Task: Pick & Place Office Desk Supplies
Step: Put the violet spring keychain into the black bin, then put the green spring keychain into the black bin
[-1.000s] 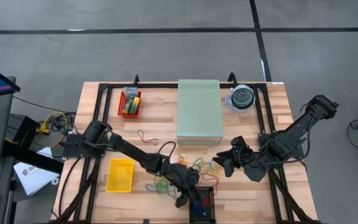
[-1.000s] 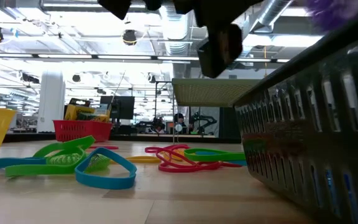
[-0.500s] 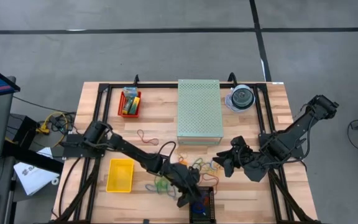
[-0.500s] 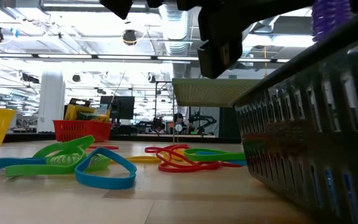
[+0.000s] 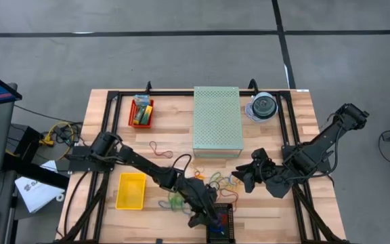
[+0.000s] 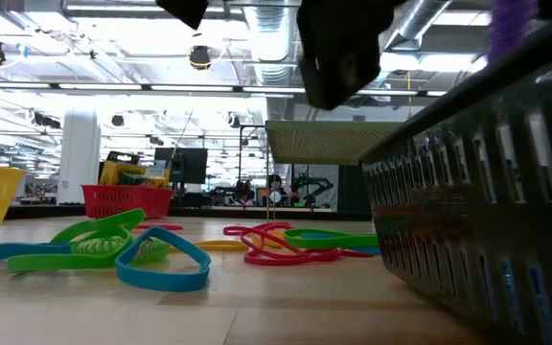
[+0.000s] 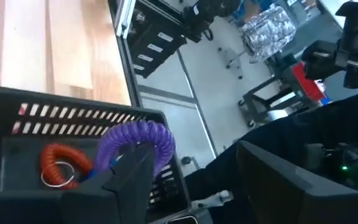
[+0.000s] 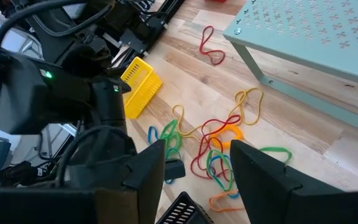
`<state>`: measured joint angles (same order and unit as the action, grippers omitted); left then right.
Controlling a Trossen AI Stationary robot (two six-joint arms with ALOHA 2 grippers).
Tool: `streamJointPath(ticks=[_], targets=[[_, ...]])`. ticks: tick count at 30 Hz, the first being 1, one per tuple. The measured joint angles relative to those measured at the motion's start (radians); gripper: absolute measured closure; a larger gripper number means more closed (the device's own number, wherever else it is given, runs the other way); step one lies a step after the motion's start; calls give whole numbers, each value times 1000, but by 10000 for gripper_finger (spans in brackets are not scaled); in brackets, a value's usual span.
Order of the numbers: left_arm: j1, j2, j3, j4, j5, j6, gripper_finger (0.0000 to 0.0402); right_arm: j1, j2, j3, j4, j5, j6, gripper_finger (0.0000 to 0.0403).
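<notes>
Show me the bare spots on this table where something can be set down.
Bare wood lies between the red basket and the green perforated box, holding only one loose band, and right of the black basket. It is crowded around the rubber-band pile, between both arms, by the black basket.

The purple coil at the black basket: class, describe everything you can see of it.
The purple coil is a springy spiral loop, plastic by its look, arched over the black basket with its ends hidden behind the left gripper, whose fingers stand apart. An orange coil lies inside below it. Whether anything touches the purple coil is unclear.
</notes>
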<state>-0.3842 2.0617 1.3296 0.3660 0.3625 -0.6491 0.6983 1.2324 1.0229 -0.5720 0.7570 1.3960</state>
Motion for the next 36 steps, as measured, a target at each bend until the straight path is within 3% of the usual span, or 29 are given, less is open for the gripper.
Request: streamJointPath(ticks=[3,12,23,30,36], targets=[[9,1,-2,-64,-8,18,184,0,0,0,6,0,0,225],[27,4,-3,10,6,-83,186,0,0,0,11,0,3,225],[35,-20,-3,-73,79,-26,200,1,0,0,8,0,0,225],[31,-183,-3,-463,97,168,203,-1,0,0,4,0,-13,225],[-20,-329,-3,-829,-92,326,204,-14,0,0,4,0,-35,225]])
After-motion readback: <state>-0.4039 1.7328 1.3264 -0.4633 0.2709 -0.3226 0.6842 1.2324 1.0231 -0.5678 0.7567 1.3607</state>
